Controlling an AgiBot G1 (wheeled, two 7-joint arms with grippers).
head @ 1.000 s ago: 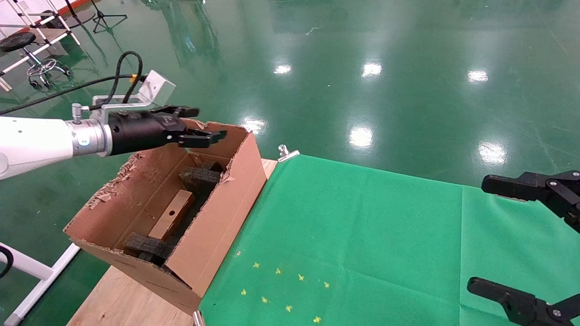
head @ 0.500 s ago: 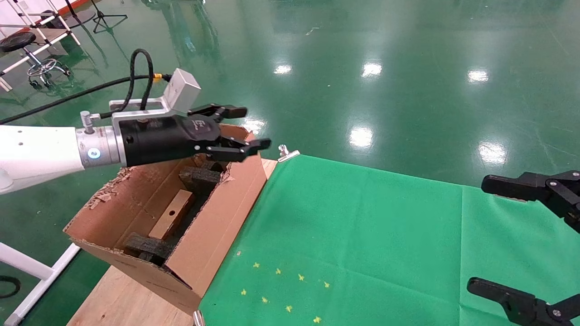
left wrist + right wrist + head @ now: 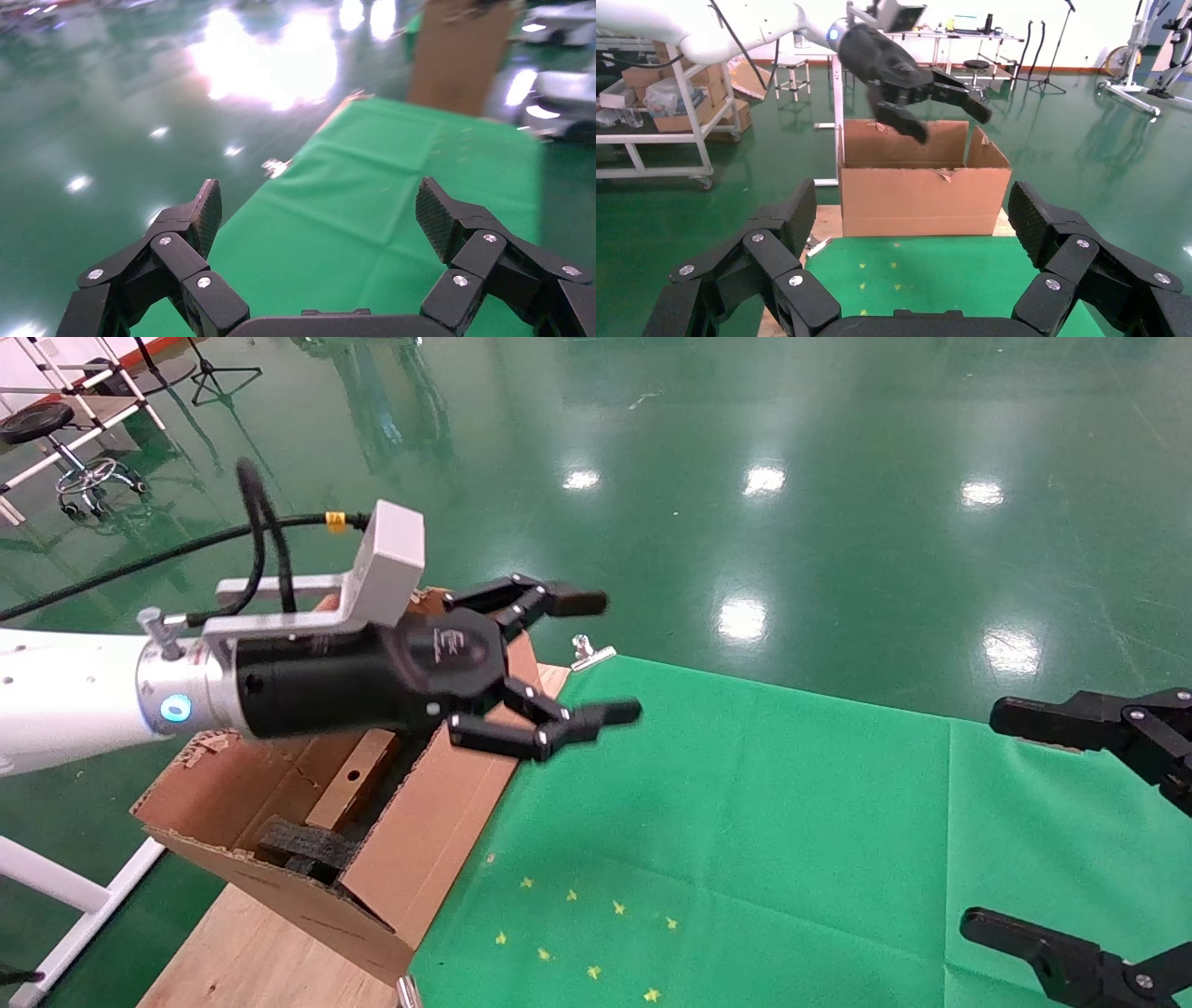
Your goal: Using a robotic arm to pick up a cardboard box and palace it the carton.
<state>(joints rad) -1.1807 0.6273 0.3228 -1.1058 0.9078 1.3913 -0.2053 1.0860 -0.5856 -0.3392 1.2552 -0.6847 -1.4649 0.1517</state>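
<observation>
Inside carton (image 3: 419, 859), head view only: cardboard box (image 3: 352, 790); above, L tool (image 3: 596, 658) spread, empty; R tool (image 3: 1006, 817) spread.

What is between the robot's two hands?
Only bare green cloth lies between the left gripper and the right gripper, as the head view shows.

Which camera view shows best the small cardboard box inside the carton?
The head view: the cardboard box lies inside the carton, partly hidden by the open left tool. Both wrist views show none of it.
</observation>
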